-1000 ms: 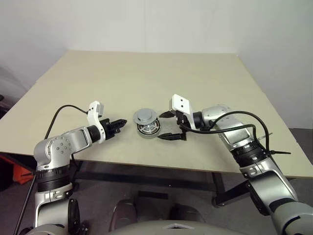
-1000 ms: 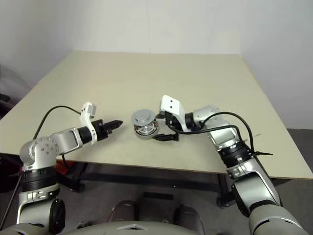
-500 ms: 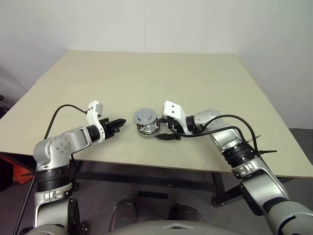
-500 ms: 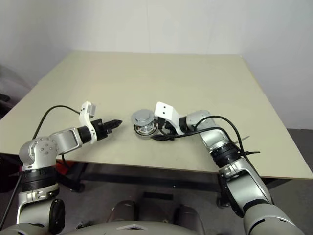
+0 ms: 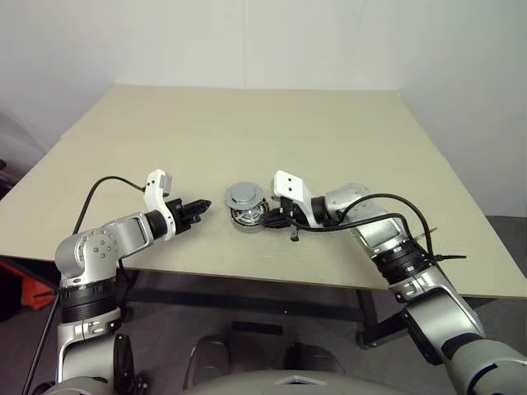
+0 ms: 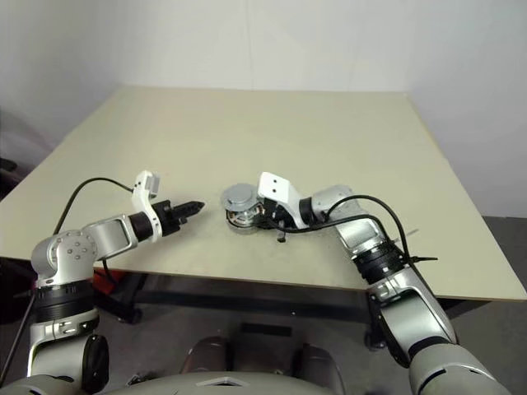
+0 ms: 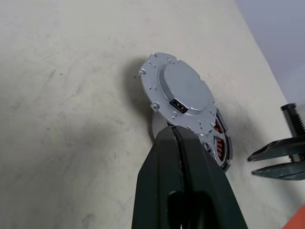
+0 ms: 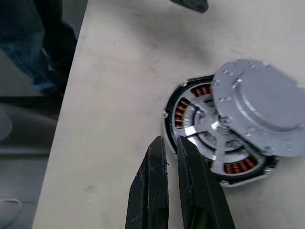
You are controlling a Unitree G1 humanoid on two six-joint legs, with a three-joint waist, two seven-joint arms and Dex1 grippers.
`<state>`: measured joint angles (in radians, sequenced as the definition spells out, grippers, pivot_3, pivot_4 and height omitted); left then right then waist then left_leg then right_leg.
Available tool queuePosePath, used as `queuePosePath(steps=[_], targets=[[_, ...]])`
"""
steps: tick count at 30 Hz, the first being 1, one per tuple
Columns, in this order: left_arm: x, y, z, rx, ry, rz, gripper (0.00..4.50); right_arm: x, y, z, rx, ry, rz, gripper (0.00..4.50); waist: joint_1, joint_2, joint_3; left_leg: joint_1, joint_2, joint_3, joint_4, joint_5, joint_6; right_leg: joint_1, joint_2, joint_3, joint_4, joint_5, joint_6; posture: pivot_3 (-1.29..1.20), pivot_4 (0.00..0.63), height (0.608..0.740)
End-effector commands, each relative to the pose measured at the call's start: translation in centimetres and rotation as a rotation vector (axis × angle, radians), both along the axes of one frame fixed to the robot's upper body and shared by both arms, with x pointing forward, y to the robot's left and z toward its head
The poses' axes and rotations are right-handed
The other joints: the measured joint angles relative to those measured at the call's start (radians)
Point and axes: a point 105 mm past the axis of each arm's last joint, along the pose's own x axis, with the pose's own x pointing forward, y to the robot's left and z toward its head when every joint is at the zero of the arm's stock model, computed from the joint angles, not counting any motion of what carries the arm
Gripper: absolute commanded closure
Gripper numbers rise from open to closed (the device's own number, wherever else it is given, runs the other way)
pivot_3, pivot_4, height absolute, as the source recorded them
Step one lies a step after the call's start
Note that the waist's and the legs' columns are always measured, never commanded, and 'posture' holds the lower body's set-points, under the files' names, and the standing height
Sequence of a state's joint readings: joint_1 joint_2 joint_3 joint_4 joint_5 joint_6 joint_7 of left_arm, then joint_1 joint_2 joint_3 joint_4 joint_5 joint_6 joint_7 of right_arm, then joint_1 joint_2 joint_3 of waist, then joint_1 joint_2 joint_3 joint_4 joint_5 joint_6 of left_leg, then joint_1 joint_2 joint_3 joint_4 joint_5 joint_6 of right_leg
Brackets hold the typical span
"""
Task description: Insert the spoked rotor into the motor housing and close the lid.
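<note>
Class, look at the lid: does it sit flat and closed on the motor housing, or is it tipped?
Tipped, not closed. The lid leans off-centre over one side of the housing, leaving the spoked rotor and copper windings uncovered.

Both arms: brushed silver-grey segments, black ribbed bands at the joints, small dark screw holes on the round joint caps. White angular bracket at each wrist. Left gripper point(image 5: 201, 209): two black tapered fingers; loose black cable arcs from its bracket back along the forearm. Right gripper point(image 5: 278, 219): same black fingers; black cable loops over the forearm, thin tie-ends protruding.
</note>
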<state>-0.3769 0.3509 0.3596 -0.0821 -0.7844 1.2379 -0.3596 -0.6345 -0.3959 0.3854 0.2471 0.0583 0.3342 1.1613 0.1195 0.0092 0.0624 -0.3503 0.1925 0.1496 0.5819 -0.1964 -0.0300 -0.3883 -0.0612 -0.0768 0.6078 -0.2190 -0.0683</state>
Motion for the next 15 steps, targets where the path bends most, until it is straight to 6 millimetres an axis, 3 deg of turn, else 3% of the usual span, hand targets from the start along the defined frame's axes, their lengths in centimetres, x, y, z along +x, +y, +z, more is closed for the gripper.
queuePosePath(steps=[1, 11, 15], targets=[[0.2, 0.7, 1.0, 0.004, -0.043, 0.023, 4.50, 0.1, 0.6, -0.3, 0.026, 0.036, -0.010, 4.09, 0.000, 0.000, 0.000, 0.000, 0.000, 0.000, 0.000, 0.000, 0.000, 0.000, 0.000, 0.000, 0.000, 0.000, 0.000, 0.00, 0.000, 0.740], [0.0, 1.3, 1.2, 0.012, -0.044, 0.045, 4.50, 0.5, 1.1, -1.4, 0.009, 0.053, -0.021, 4.09, -0.005, 0.000, 0.000, 0.002, 0.000, 0.000, 0.000, 0.000, 0.000, 0.003, 0.000, 0.000, 0.000, 0.000, 0.000, 0.00, 0.000, 0.740], [-0.1, 1.4, 1.2, 0.012, -0.043, 0.047, 4.50, 0.4, 1.0, -0.5, 0.029, 0.045, -0.011, 4.09, -0.010, 0.000, 0.000, 0.002, 0.000, 0.000, 0.000, 0.000, -0.001, 0.003, 0.000, 0.000, 0.000, 0.000, 0.000, 0.00, 0.000, 0.740]])
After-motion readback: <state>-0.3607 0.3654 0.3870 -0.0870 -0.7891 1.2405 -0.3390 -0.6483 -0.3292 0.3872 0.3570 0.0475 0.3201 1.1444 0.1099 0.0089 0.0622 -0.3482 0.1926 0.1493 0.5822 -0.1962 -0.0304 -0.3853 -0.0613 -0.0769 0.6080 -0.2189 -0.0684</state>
